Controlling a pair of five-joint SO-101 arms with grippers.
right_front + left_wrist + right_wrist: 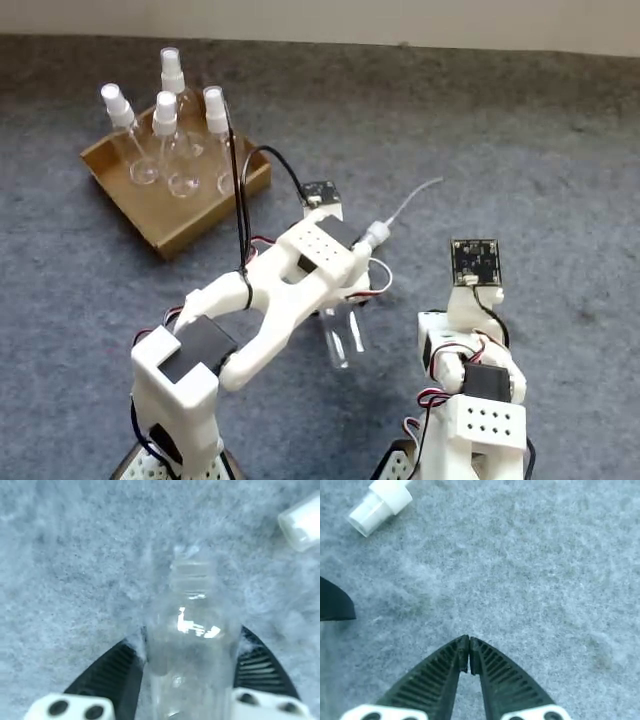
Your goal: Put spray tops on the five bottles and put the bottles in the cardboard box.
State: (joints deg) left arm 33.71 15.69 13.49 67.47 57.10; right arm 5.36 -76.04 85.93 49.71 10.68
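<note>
Four capped bottles stand in the cardboard box. The left end effector is part open around the uncapped fifth bottle, with a spray top lying near on the worktop. The right end effector is pressed together.

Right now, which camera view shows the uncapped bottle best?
The left wrist view: the uncapped bottle sits in the left tool, its threaded neck plain to see. In the high view the left arm covers most of it. The right wrist view looks at the loose spray top on the carpet.
</note>
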